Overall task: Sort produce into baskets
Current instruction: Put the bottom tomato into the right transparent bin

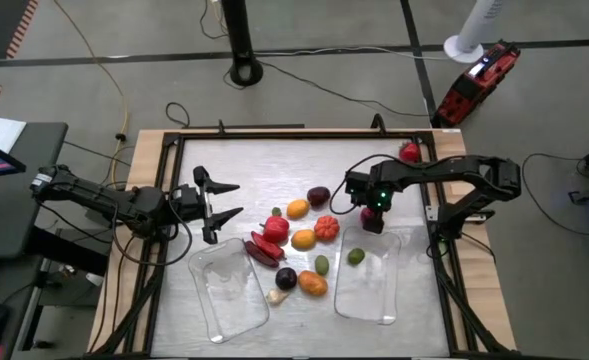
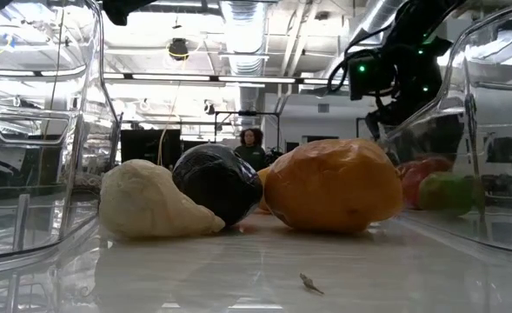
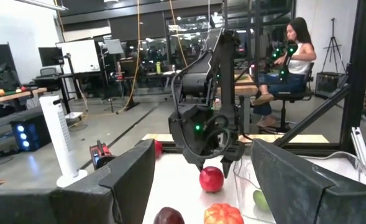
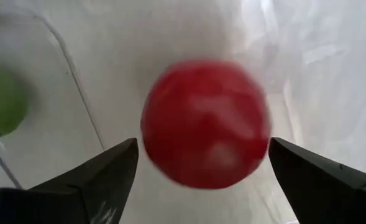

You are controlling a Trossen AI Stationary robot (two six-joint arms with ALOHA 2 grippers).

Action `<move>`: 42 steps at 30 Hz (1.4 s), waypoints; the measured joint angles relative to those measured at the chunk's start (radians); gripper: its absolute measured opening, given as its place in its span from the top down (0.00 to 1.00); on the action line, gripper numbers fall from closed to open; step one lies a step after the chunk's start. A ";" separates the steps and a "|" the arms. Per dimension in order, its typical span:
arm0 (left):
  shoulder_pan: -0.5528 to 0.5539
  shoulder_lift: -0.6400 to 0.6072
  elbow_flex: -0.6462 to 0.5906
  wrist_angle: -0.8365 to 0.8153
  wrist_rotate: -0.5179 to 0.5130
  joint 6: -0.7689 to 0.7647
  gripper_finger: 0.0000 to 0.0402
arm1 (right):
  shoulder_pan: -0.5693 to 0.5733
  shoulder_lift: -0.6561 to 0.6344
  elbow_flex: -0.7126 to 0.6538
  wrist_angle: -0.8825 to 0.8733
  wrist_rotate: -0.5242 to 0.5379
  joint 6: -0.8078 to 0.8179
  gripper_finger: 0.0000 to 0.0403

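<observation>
My right gripper (image 1: 372, 222) hangs open over the table just beyond the far end of the right clear tray (image 1: 386, 300). A red round fruit (image 4: 204, 123) sits just below and between its fingertips, blurred. In the left wrist view the fruit (image 3: 212, 179) shows under the fingers, apart from them. A green piece (image 1: 355, 257) lies in that tray. The left tray (image 1: 214, 300) holds nothing that I can see. The other produce (image 1: 303, 239) lies on the table between the trays: orange, red, dark purple, green and a pale garlic piece (image 1: 276, 296). My left gripper (image 1: 238, 199) is open and empty, left of the pile.
A red piece (image 1: 410, 152) lies near the table's far right corner. A raised dark frame (image 1: 274, 130) runs round the table. In the low view the garlic piece (image 2: 151, 204), a dark purple piece (image 2: 216, 183) and an orange piece (image 2: 334, 184) lie close between the tray walls.
</observation>
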 joint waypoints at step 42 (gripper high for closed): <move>0.000 0.000 0.000 0.006 -0.003 -0.028 0.37 | 0.557 -0.238 0.255 -0.122 0.059 0.501 0.19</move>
